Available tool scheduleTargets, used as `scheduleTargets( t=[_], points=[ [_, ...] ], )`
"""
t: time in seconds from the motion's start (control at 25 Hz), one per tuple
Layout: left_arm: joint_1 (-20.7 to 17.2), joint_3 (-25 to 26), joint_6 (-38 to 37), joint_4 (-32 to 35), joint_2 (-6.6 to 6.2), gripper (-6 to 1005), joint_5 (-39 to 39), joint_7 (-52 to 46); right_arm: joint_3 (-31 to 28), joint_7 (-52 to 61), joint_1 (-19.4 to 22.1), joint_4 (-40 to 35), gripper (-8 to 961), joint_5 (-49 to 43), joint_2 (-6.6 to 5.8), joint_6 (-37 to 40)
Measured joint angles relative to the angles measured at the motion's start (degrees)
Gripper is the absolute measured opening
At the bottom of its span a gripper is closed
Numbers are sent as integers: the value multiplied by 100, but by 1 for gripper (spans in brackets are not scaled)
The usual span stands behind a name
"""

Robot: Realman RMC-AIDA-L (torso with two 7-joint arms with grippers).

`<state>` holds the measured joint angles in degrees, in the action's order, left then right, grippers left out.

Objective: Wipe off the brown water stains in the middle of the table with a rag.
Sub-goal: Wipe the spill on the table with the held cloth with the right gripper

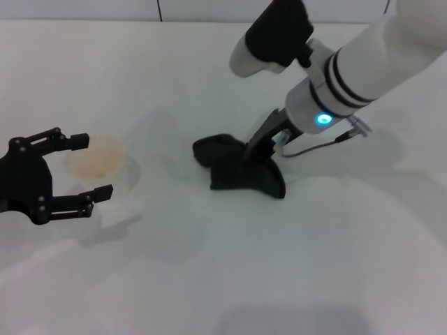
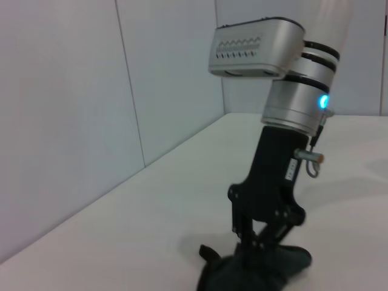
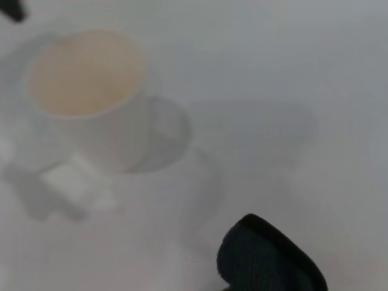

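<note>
The black rag [image 1: 234, 171] lies bunched in the middle of the off-white table [image 1: 209, 272]. My right gripper [image 1: 255, 152] reaches down from the upper right and is shut on the rag's right part, pressing it to the table. The left wrist view shows this gripper [image 2: 254, 239] standing upright with its fingers sunk into the rag [image 2: 260, 270]. A corner of the rag [image 3: 267, 260] shows in the right wrist view. No brown stain shows in any view. My left gripper [image 1: 91, 166] is open at the left, its fingers either side of a cup.
A translucent white cup [image 1: 98, 159] with a tan inside stands left of the rag and also shows in the right wrist view [image 3: 85, 79]. A small white block [image 1: 119, 213] lies by the cup. A wall bounds the table's far edge.
</note>
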<state>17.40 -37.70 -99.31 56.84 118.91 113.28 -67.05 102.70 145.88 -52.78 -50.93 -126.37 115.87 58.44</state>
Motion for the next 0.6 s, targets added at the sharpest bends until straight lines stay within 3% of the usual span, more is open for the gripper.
scheduleTargets(
  t=[0.36, 0.6],
  points=[
    [-28, 0, -6, -8, 7, 880, 0, 0, -543, 12, 157, 6, 93, -465, -18, -7],
    [-11, 0, 2, -59, 9, 879, -1, 14, -209, 111, 601, -701, 94, -347, 30, 125]
  ],
)
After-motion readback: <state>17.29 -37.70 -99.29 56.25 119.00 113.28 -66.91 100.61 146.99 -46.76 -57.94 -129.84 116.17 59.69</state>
